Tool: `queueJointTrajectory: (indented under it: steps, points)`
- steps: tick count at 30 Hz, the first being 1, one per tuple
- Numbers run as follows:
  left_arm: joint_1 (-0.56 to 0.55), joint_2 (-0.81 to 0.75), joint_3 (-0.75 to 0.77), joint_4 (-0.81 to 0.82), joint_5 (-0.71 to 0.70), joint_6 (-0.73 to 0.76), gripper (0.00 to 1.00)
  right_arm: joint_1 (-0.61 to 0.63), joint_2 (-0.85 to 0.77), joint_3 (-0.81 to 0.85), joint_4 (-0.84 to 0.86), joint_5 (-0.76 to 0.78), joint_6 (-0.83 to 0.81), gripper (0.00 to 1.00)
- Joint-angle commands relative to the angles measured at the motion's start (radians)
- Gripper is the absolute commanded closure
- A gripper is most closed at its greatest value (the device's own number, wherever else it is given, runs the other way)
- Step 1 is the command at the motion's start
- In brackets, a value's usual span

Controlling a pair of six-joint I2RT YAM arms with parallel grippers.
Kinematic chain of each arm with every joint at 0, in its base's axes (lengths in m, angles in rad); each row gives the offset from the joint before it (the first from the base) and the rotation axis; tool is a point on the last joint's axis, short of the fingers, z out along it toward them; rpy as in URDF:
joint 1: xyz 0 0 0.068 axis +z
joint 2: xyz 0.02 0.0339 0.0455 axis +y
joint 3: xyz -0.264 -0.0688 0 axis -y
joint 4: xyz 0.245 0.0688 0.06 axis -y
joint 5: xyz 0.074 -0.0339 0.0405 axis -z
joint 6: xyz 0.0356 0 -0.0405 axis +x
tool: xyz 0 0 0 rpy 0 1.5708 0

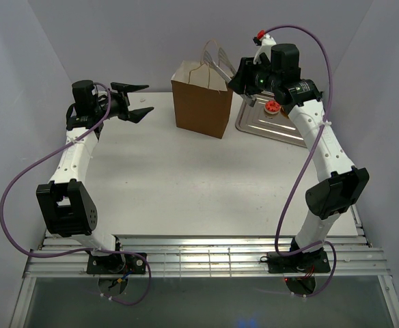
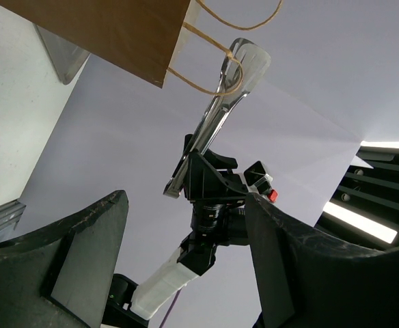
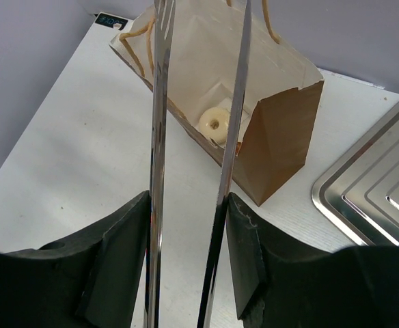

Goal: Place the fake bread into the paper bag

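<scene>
The brown paper bag (image 1: 201,102) stands upright at the back middle of the table, its mouth open. In the right wrist view the bag (image 3: 281,137) holds a pale round pastry (image 3: 215,124) with a hole in its middle. A red-topped tart (image 1: 272,107) lies on the silver tray (image 1: 281,128). My right gripper (image 1: 244,79) is shut on the long tongs (image 1: 216,58), whose tips hang over the bag's mouth. In the right wrist view both tongs arms (image 3: 160,137) run between my fingers (image 3: 188,198). My left gripper (image 1: 147,99) is open and empty, left of the bag.
The tray lies right of the bag, close to it, and its corner shows in the right wrist view (image 3: 370,198). The left wrist view shows the bag's top rim (image 2: 117,34), its loop handles, the tongs (image 2: 230,89) and the right arm behind my open left fingers (image 2: 186,198).
</scene>
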Motion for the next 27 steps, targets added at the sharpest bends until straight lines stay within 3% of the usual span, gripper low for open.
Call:
queueJointTrajectory:
  steps: [1,15,20,27]
  points:
    - [-0.005,-0.031,0.020,0.023,0.004,0.001,0.21,0.005,-0.030,0.051,0.007,0.024,-0.018,0.48]
    - [-0.011,-0.007,0.023,0.043,0.013,-0.011,0.21,-0.004,-0.059,0.150,0.002,0.075,0.059,0.49]
    - [-0.011,-0.008,0.006,0.063,0.019,-0.028,0.21,-0.032,-0.097,0.098,0.002,0.151,0.065,0.49]
    - [-0.011,-0.024,-0.033,0.112,0.025,-0.062,0.21,-0.177,-0.130,-0.024,-0.002,0.184,0.181,0.49]
